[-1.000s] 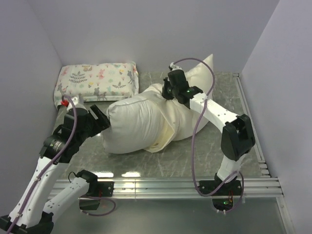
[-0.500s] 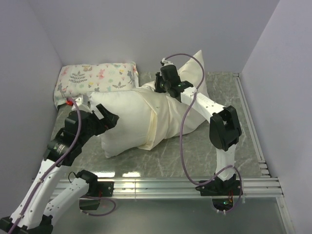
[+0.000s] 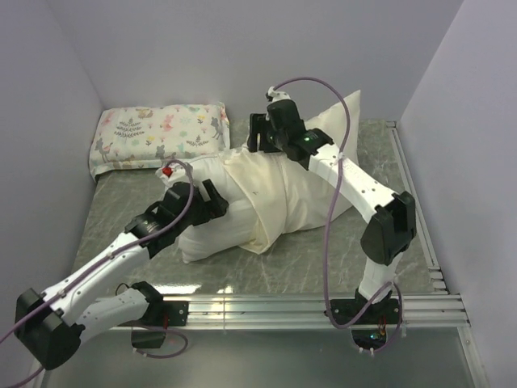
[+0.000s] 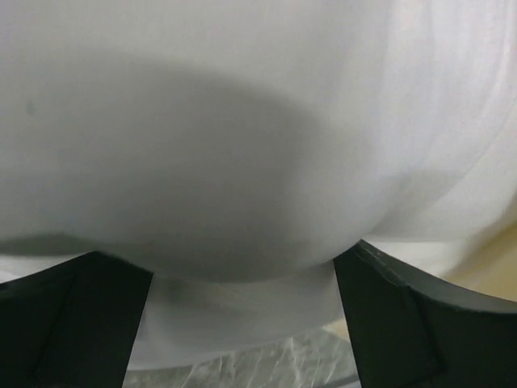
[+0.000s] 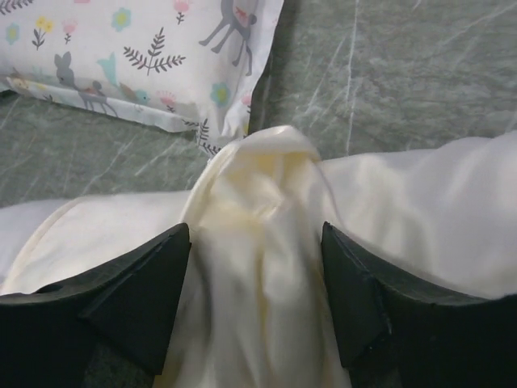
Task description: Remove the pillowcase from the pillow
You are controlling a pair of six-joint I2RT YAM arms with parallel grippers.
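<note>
The white pillow [image 3: 200, 236] lies across the middle of the table, its left end bare. The cream pillowcase [image 3: 300, 192] still covers its right part, up to the far corner. My left gripper [image 3: 212, 200] is pressed against the bare white end. In the left wrist view the pillow [image 4: 242, 121] fills the frame and bulges between the wide-spread jaws of the left gripper [image 4: 242, 260], which is open. My right gripper [image 3: 255, 141] hovers at the far side, open. A bunched fold of pillowcase [image 5: 258, 202] stands loose between the spread jaws of the right gripper [image 5: 254, 234].
A smaller floral and animal-print pillow [image 3: 158, 133] lies at the back left against the wall, and its corner [image 5: 145, 48] shows just beyond my right gripper. Grey marble tabletop [image 3: 323, 259] shows in front. Walls close in on three sides, and a metal rail [image 3: 283, 309] runs along the near edge.
My right gripper has opened and let go of the pillowcase fold. My left arm swung right and forward onto the pillow's bare end. The pillow shifted and its far corner stands up again.
</note>
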